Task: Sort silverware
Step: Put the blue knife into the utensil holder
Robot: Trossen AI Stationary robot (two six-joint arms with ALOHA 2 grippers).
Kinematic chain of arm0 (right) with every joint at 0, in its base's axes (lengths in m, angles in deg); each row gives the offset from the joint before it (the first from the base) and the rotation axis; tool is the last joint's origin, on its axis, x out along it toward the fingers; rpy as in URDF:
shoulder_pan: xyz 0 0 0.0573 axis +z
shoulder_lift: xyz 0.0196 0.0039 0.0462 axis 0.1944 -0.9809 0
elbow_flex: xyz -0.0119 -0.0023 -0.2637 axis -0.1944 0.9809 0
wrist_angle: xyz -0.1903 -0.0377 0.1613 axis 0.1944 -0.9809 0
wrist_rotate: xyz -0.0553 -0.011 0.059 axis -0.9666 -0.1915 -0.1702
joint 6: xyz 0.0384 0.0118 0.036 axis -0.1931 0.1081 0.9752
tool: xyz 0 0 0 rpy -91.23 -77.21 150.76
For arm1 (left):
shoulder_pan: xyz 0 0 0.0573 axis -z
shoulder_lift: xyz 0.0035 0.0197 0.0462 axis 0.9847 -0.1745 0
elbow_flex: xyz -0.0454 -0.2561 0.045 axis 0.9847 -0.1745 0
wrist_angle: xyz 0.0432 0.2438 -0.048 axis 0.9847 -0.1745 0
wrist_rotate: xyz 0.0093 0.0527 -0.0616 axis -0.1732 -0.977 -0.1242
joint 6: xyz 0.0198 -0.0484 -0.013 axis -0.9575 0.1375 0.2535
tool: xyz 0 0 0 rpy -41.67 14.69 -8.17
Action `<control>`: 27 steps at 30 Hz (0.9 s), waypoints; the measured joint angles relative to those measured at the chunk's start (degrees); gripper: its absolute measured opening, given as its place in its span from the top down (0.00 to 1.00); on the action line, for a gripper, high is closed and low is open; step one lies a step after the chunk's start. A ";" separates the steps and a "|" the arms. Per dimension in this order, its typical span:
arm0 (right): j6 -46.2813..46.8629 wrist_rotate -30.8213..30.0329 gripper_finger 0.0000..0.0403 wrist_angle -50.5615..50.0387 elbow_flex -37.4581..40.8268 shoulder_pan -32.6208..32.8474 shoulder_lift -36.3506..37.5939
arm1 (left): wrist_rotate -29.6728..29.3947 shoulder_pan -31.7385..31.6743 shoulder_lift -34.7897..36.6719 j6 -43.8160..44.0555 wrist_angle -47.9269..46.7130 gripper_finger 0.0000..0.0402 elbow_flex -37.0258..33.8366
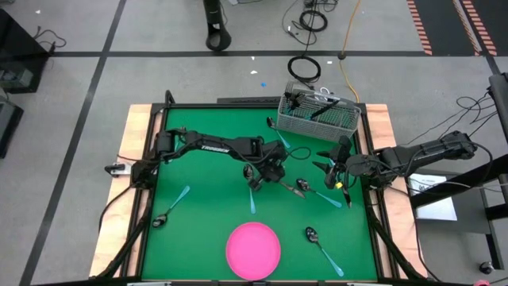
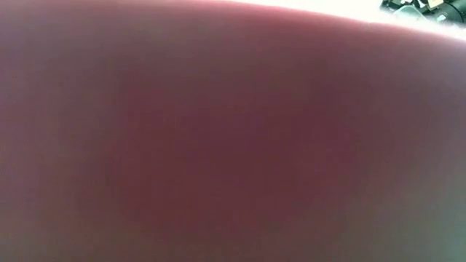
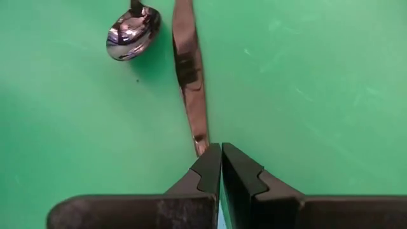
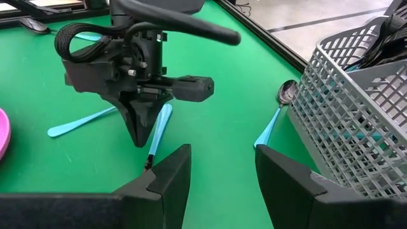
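Left pincer is shut above knife beside spoon.

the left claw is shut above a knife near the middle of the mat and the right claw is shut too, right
Not quite. The left claw is shut above the knife, but the right claw is open, with a clear gap between its fingers and nothing held; the right wrist view shows it.
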 joint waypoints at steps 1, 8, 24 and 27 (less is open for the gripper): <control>0.00 0.00 0.59 0.00 0.00 0.00 0.00 | 0.34 -0.01 -0.43 1.16 0.45 0.96 0.05; 0.02 0.05 0.59 -0.15 0.00 0.00 0.00 | 2.41 -1.73 -2.73 8.45 2.58 0.90 0.09; -0.20 0.04 0.59 -0.39 0.00 0.00 0.00 | 2.18 -1.47 -2.66 11.10 2.67 0.59 0.09; -0.20 0.02 0.59 -0.40 0.02 0.00 0.00 | 2.16 -1.55 -2.88 11.54 2.46 0.59 0.09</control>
